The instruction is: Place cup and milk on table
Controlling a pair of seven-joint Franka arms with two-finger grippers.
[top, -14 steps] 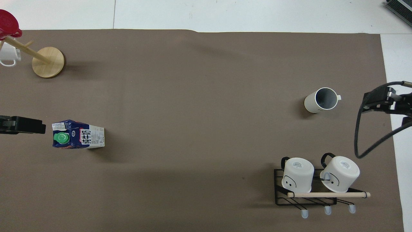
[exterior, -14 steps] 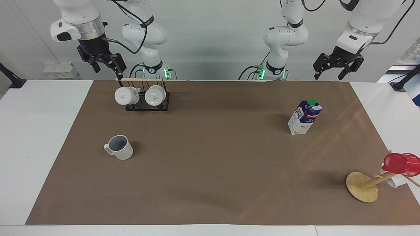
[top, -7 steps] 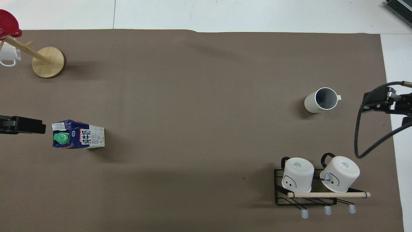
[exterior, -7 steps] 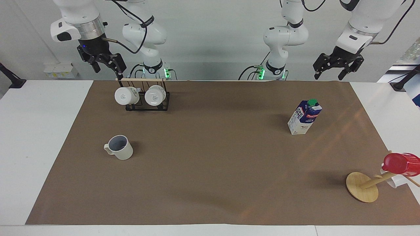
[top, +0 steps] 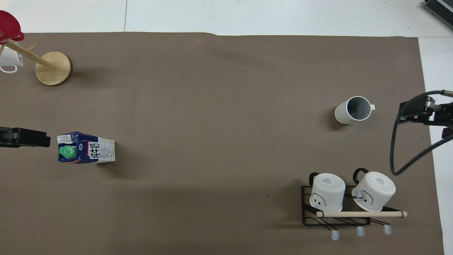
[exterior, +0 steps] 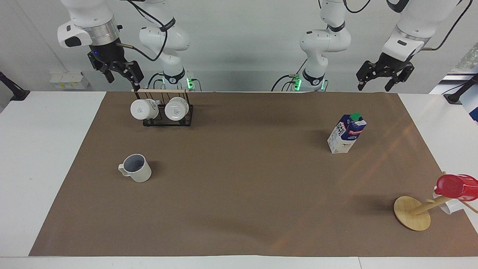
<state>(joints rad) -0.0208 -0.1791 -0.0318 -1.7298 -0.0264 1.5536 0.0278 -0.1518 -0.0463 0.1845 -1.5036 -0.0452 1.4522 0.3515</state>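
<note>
The off-white cup (exterior: 137, 170) (top: 352, 110) stands upright on the table's brown sheet (exterior: 242, 194), toward the right arm's end. The blue-and-white milk (exterior: 346, 133) (top: 86, 152) with a green cap stands upright on the sheet toward the left arm's end. My right gripper (exterior: 125, 79) (top: 407, 112) hangs open and empty, high above the sheet's edge near the mug rack. My left gripper (exterior: 373, 89) (top: 35, 138) hangs open and empty, raised above the sheet's edge, apart from the milk.
A black wire rack (exterior: 164, 121) with two white mugs stands near the robots at the right arm's end. A wooden mug tree (exterior: 412, 218) with a red cup (exterior: 457, 186) and a white mug stands far from the robots at the left arm's end.
</note>
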